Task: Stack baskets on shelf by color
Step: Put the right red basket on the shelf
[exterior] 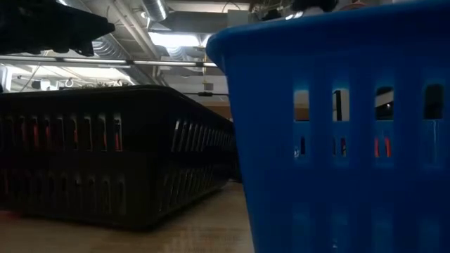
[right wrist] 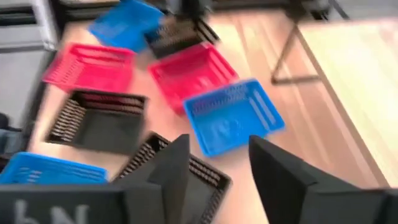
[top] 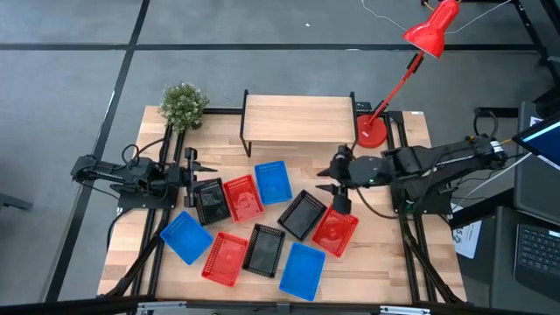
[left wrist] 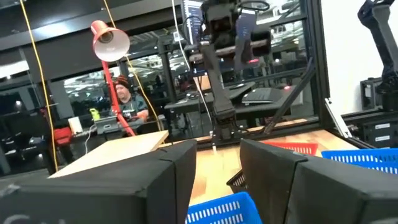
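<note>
Nine plastic mesh baskets (top: 262, 220) scattered on table, none on light-wood shelf (top: 298, 120) yet. Right gripper (top: 330, 179), jaws open, hovers by blue basket (top: 273, 181); likely first pick. Left gripper (top: 198, 164) open, waiting at table's left.

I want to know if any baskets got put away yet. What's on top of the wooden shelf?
Nothing sits on the shelf; its top is bare. All nine baskets lie on the table in front. The space underneath is hidden.
</note>
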